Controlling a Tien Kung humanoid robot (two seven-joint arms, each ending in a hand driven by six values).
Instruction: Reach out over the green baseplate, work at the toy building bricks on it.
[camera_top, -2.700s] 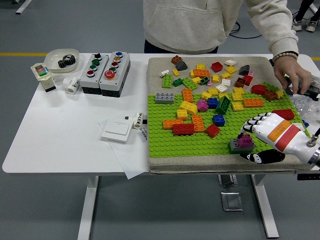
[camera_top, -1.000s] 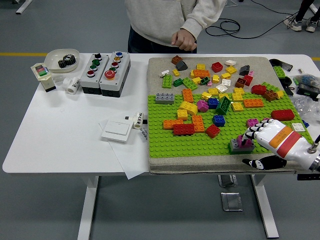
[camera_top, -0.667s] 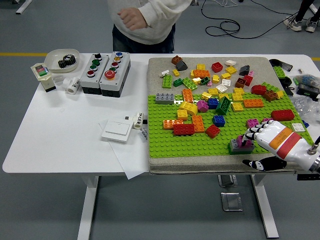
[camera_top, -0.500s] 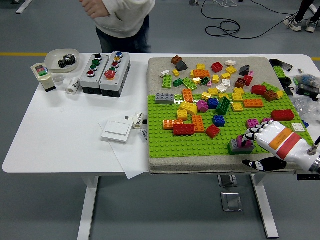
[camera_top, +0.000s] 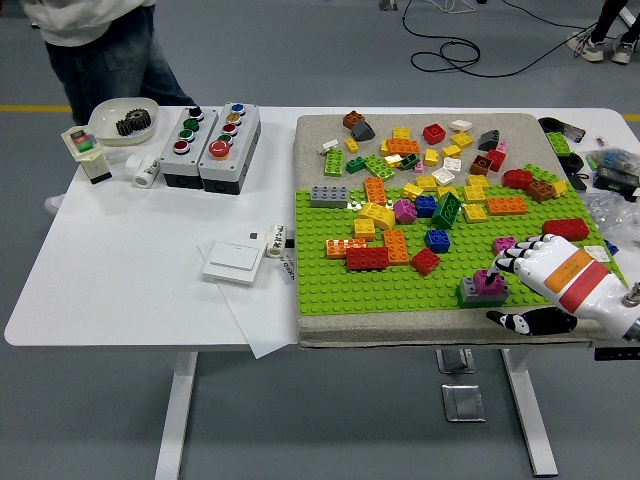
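The green baseplate (camera_top: 380, 290) lies on a beige mat on the right half of the table, strewn with several loose bricks in many colours. Near the middle of its front edge a small magenta brick (camera_top: 487, 281) sits on a grey brick (camera_top: 468, 295). My right hand (camera_top: 503, 291) comes in from the lower right. Its fingers (camera_top: 503, 262) are curled together above the magenta brick, only the index fingertip touching its top. The thumb (camera_top: 515, 321) lies apart at the mat's front edge, so nothing is grasped. A pink brick (camera_top: 504, 244) and a red brick (camera_top: 566, 229) lie just behind the hand. The left arm is out of view.
Two grey button boxes (camera_top: 210, 145), a white bowl (camera_top: 110, 112) holding a gear and a white switch plate (camera_top: 233, 262) on paper occupy the table's left half. Small clutter (camera_top: 610, 170) lies at the right edge. A person (camera_top: 90, 50) stands at the far left corner.
The person has walked from the far side of the table to its far left corner. My right hand has shifted only slightly and stays on the magenta brick.
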